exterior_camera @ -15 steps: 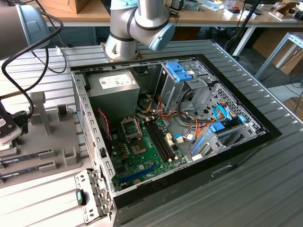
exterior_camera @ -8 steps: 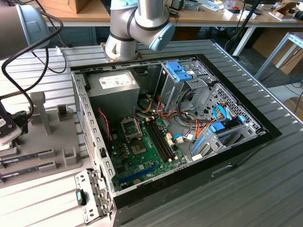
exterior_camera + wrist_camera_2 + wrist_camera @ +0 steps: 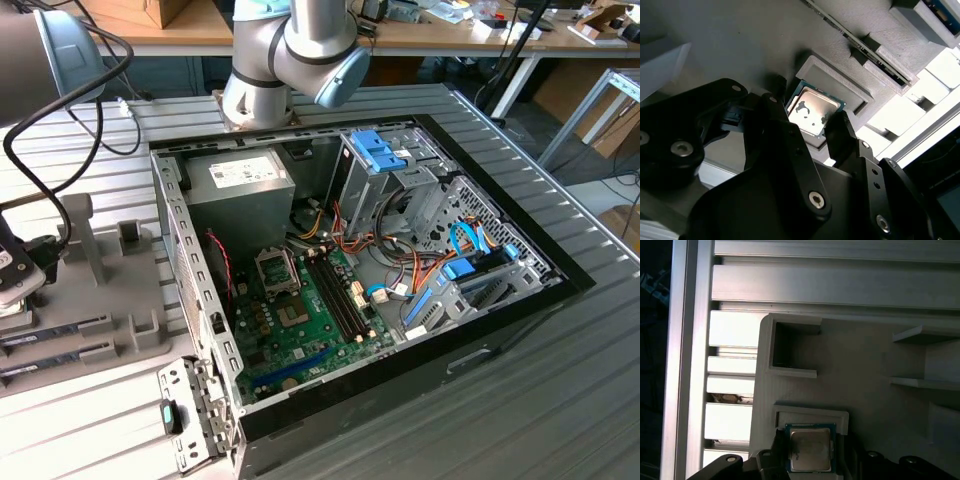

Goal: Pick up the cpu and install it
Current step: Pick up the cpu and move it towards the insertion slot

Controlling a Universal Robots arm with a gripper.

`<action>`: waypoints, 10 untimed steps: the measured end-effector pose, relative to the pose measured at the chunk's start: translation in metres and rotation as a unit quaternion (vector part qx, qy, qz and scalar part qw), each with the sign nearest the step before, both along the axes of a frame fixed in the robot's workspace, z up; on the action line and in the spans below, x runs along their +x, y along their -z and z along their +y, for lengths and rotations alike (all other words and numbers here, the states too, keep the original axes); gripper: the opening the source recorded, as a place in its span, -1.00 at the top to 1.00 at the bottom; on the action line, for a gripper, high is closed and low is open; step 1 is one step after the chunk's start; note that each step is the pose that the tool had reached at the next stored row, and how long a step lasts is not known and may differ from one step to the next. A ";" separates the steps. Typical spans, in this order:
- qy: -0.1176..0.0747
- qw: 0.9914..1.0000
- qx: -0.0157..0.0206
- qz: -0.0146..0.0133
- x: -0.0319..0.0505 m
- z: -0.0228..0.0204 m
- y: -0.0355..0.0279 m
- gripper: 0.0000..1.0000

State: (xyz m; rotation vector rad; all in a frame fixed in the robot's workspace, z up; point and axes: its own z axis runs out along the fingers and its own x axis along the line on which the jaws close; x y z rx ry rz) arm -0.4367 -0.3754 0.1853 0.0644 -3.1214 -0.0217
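The cpu (image 3: 812,111) (image 3: 810,450) is seated in a shallow recess of the grey holder (image 3: 740,40) (image 3: 865,370) (image 3: 120,300), metal top up towards both wrist cameras, its green rim visible along the edges. The part is square, so no long axis is noted; it lies flat or nearly so. A raised lip is seen bounding the recess on two sides.

The hand (image 3: 810,125) is closed to the width of the cpu, with one finger (image 3: 774,112) and the other against opposite edges.

A thin stick (image 3: 860,46) is held in a neighbouring slot of the holder. An empty square pocket (image 3: 790,350) is seen further along.

The holder rests on the slatted bench (image 3: 815,290) (image 3: 100,420). Towards the exterior view's right the opened computer case (image 3: 185,240) is placed, motherboard exposed, with its socket (image 3: 275,268) uncovered.
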 end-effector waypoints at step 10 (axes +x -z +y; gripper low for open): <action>0.007 1.000 0.000 0.000 -0.0009 -0.0007 -0.0036 -0.15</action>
